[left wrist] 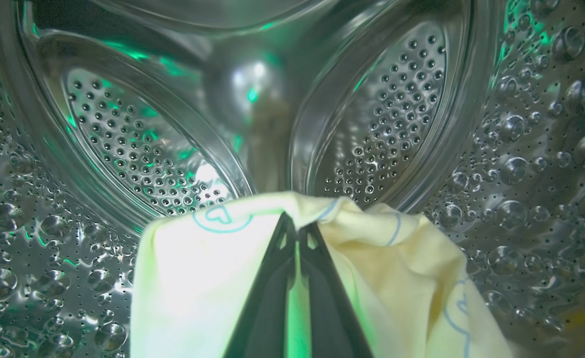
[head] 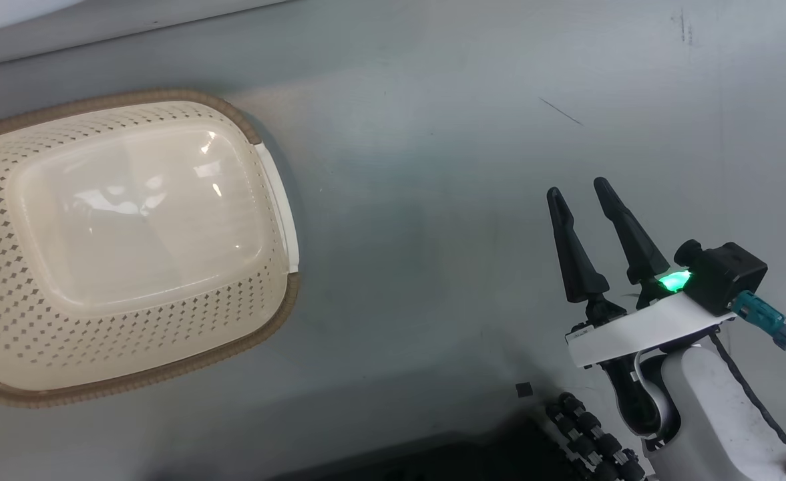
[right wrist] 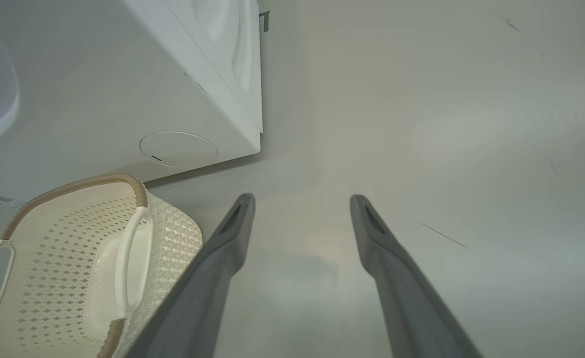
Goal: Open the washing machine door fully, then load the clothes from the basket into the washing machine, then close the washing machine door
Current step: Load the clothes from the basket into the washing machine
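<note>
Steel all round: our left gripper sits deep in the drum of the washing machine, fingers pinched together on the clothes, a pale yellow piece with blue line prints. The basket on the floor looks bare, so we judge this the last load. Next: let go, back straight out, mind the drum wall. Right gripper hangs spread and empty over open floor, well apart from the basket.
</note>
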Available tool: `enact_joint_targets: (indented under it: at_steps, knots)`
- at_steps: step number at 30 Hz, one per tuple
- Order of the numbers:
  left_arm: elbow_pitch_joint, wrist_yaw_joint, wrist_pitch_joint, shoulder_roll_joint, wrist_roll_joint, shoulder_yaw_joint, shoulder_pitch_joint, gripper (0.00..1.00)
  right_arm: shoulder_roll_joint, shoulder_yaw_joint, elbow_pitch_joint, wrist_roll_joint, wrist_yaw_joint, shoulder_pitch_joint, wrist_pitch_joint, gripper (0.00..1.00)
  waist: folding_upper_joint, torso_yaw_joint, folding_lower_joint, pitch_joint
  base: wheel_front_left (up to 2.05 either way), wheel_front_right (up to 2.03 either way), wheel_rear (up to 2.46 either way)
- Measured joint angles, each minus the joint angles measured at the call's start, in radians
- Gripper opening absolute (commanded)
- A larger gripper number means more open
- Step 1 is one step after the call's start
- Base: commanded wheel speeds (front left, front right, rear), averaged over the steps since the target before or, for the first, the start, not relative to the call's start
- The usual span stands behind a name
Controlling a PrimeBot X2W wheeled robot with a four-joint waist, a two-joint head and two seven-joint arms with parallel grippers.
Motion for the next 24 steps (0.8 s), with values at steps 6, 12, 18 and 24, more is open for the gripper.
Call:
enact_joint_targets:
  at_steps: [6,12,18,24]
  knots:
    - [0.024,-0.029,0.016,0.040,0.007,-0.005,-0.079,0.00,0.003,0.011,0.000,0.011,0.000,0.001,0.000,1.00,0.0000,-0.022,0.0000,0.019,0.00,0.00,0.00]
    - [0.029,-0.051,0.043,0.064,0.003,-0.010,-0.175,0.00,0.006,0.020,0.000,0.019,0.000,0.001,0.000,1.00,0.0000,-0.036,0.0000,0.046,0.00,0.00,0.00]
    - [0.085,-0.060,0.090,0.060,-0.046,-0.014,-0.207,0.00,0.008,0.032,0.000,0.022,0.000,0.000,0.000,1.00,0.0000,-0.039,0.0000,0.068,0.00,0.00,0.00]
    - [0.154,-0.068,0.156,0.060,-0.065,-0.025,-0.205,0.00,0.010,0.032,0.002,0.023,0.000,0.000,0.000,1.00,0.0000,-0.040,0.0000,0.070,0.00,0.00,0.00]
